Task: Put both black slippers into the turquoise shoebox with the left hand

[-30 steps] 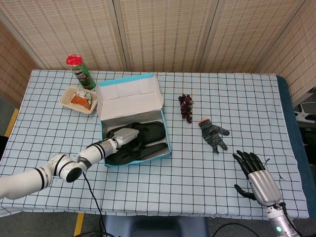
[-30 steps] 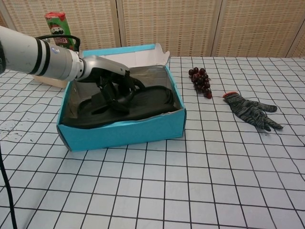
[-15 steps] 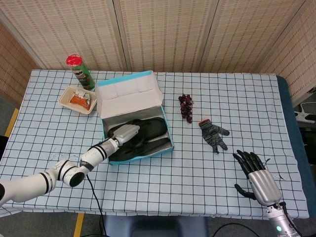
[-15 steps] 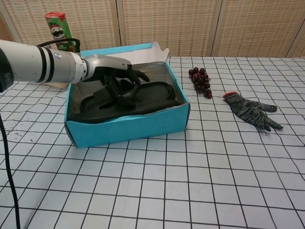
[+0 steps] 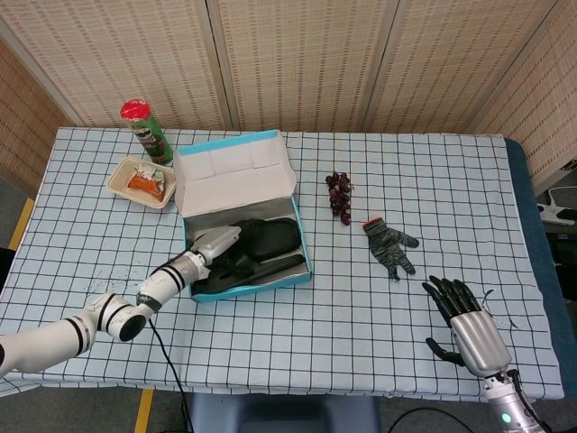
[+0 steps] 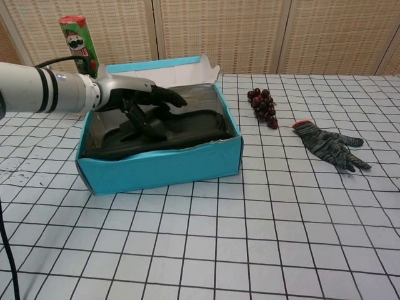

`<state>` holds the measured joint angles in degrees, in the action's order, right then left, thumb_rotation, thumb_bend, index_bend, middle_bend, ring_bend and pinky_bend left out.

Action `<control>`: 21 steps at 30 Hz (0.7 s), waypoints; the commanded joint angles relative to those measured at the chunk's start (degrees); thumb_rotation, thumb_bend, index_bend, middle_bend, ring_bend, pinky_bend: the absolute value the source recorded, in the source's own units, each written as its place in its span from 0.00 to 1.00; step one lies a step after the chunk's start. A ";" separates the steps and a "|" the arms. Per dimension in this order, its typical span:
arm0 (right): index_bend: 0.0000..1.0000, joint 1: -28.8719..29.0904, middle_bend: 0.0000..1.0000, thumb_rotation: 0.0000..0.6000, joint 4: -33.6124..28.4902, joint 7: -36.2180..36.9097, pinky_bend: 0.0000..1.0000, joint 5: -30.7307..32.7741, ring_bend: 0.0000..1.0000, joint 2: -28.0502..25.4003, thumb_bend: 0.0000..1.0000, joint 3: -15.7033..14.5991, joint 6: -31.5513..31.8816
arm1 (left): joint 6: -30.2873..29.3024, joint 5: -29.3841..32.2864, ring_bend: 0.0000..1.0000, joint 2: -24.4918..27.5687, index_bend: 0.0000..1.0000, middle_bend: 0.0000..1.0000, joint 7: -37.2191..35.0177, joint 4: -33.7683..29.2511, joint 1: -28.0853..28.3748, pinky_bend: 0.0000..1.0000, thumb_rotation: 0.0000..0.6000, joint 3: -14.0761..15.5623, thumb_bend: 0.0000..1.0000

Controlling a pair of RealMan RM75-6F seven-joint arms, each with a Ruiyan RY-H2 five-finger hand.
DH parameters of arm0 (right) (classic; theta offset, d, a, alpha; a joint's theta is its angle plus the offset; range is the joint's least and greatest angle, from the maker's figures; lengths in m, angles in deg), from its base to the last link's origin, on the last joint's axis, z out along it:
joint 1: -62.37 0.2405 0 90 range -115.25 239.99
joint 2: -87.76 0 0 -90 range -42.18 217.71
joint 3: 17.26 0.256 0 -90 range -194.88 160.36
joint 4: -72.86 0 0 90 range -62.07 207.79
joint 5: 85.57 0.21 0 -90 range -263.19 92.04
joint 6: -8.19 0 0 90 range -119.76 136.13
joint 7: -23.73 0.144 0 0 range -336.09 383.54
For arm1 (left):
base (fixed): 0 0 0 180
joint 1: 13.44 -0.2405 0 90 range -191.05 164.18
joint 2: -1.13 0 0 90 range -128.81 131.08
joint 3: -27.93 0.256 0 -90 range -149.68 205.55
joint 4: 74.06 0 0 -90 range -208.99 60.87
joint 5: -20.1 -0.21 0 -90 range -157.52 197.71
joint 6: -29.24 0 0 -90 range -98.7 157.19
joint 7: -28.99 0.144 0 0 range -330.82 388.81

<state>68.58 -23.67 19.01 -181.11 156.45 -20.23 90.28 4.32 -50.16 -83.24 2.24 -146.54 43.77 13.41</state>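
Observation:
The turquoise shoebox [image 5: 305,267] [image 6: 162,169] stands left of centre with its lid up. Both black slippers [image 5: 269,245] [image 6: 187,124] lie inside it, side by side. My left hand [image 5: 217,244] [image 6: 139,98] reaches into the box from the left, its fingers stretched out just above the slippers, with the thumb down near a strap; it holds nothing. At the table's front right corner my right hand [image 5: 470,327] rests with its fingers spread and empty; the chest view does not show it.
A green crisp can [image 5: 148,130] [image 6: 79,40] and a small tray with a snack packet [image 5: 144,183] stand behind the box at the left. Dark grapes [image 5: 340,195] [image 6: 262,105] and a striped work glove [image 5: 389,245] [image 6: 329,145] lie to the box's right.
My left hand has uncurled from the slipper's strap and drawn back a little to the left. The box has slid slightly back to the left with it.

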 commanded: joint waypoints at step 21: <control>0.00 -0.02 0.00 1.00 0.03 0.08 0.00 -0.12 0.00 0.16 0.16 -0.23 -0.27 | -5.80 -7.02 0.00 5.60 0.00 0.00 -7.73 -5.92 -3.38 0.00 1.00 -0.57 0.26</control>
<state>68.56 -23.64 19.09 -181.22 156.62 -20.46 90.01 -1.05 -56.87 -78.13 -5.99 -151.90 40.73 12.34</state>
